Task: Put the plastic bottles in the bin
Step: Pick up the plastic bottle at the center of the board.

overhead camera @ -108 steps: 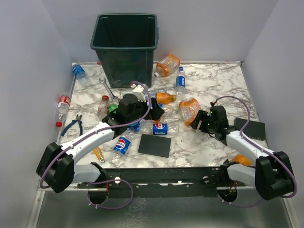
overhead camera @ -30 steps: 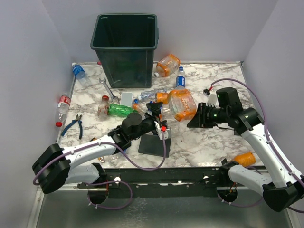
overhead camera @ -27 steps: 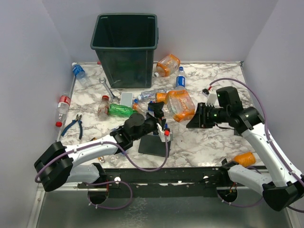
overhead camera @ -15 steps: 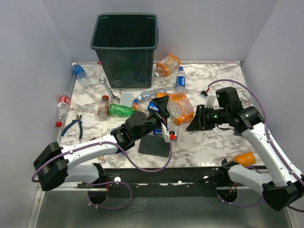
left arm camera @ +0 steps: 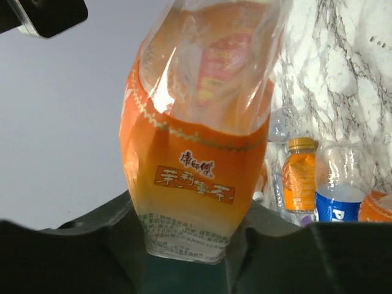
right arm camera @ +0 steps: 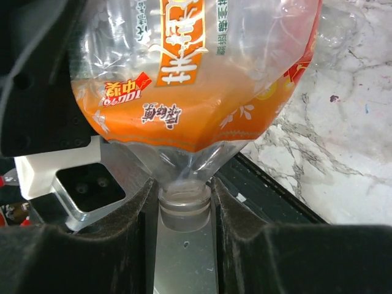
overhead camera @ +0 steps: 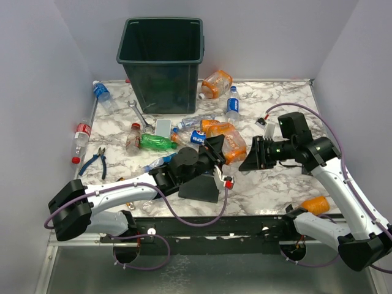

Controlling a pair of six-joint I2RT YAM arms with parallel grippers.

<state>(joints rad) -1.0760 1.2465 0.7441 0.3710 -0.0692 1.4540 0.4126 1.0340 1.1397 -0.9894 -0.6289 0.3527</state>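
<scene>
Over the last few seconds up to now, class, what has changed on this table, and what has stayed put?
The right gripper picked the orange bottle off the table and lifted it, holding its neck. The left gripper swung across and closed on its base, so both grip it now. The bin, wrench, pliers and the bottle at the left edge stayed where they were.

Two white-shelled arms point(overhead camera: 116, 195), black joints, looping purple cables point(overhead camera: 184, 215), black jaws
</scene>
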